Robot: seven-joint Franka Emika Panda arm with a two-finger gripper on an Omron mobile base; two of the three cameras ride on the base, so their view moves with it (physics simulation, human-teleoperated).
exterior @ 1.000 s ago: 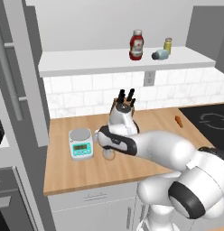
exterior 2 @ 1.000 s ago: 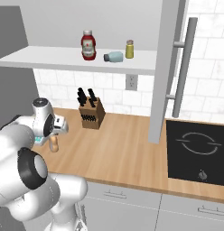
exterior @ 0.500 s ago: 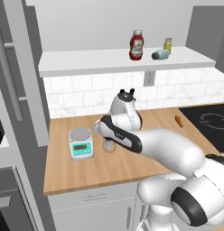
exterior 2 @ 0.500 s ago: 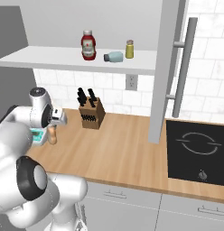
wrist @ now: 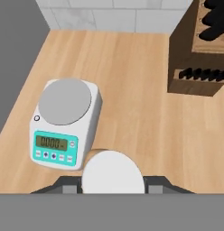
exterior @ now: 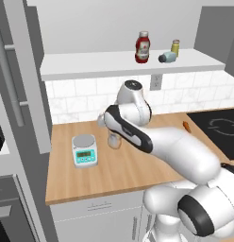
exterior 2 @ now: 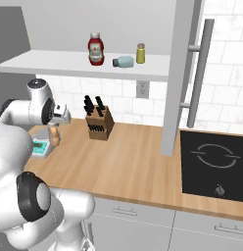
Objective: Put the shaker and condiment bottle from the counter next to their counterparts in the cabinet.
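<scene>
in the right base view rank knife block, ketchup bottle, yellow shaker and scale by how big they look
1. knife block
2. ketchup bottle
3. scale, partly hidden by the arm, so unsure against the ketchup
4. yellow shaker

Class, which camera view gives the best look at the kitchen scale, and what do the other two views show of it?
The hand view: the kitchen scale appears from above, with round grey plate and teal display panel plain. The left base view shows the scale smaller, unobstructed on the counter. In the right base view, the arm hides part of the scale.

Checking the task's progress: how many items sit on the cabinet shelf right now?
3: the red ketchup bottle stands at the left, the blue-grey shaker lies on its side in the middle, and the yellow shaker stands at the right. Nothing seems hidden behind them.
</scene>
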